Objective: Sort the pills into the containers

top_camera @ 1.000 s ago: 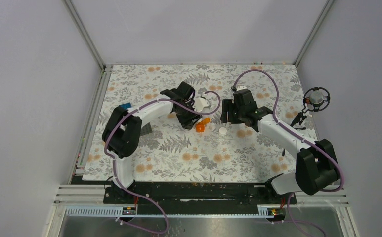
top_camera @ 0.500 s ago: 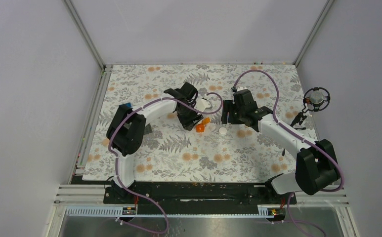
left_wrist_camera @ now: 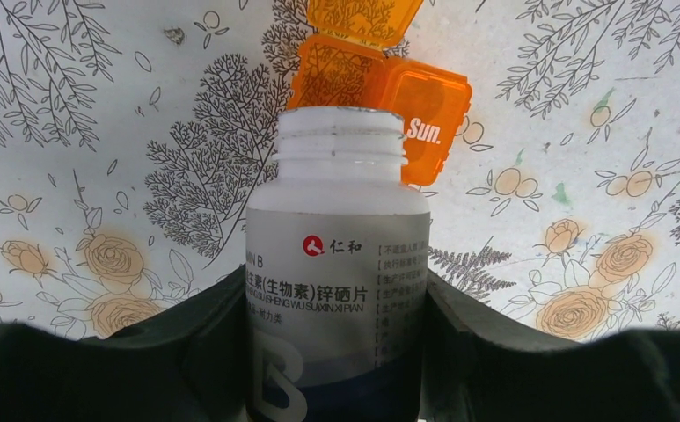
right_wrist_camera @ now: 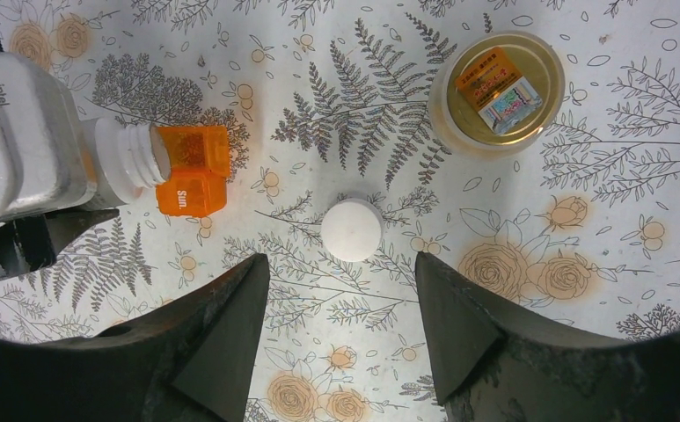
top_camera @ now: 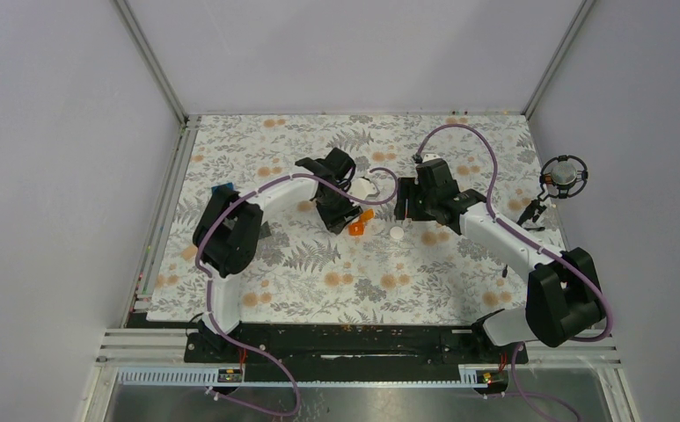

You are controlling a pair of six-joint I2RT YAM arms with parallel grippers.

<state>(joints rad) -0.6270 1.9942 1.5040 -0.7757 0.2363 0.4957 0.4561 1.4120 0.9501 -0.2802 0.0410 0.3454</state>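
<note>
— Left gripper (left_wrist_camera: 336, 347), state?
— Clamped on the white-and-dark bottle (left_wrist_camera: 338, 255), one finger on each side of its lower body. Bottle uncapped and tipped over, threaded mouth pointing at the orange box (left_wrist_camera: 411, 110) and just beside it. Box lid (left_wrist_camera: 362, 18) hinged open; one compartment marked "Sun." Contents of bottle and box: cannot tell.
— Right gripper (right_wrist_camera: 340, 264)?
— Jaws spread, nothing between them. Hangs above the worktop (right_wrist_camera: 600, 290), over a round white cap (right_wrist_camera: 351, 229) lying flat, apart from both fingers.
— Beyond that?
— Tan bottle (right_wrist_camera: 497, 90) stands near the cap, on the side away from the orange box. Seen from above, a label shows through its top. Well apart from the white-and-dark bottle.
</note>
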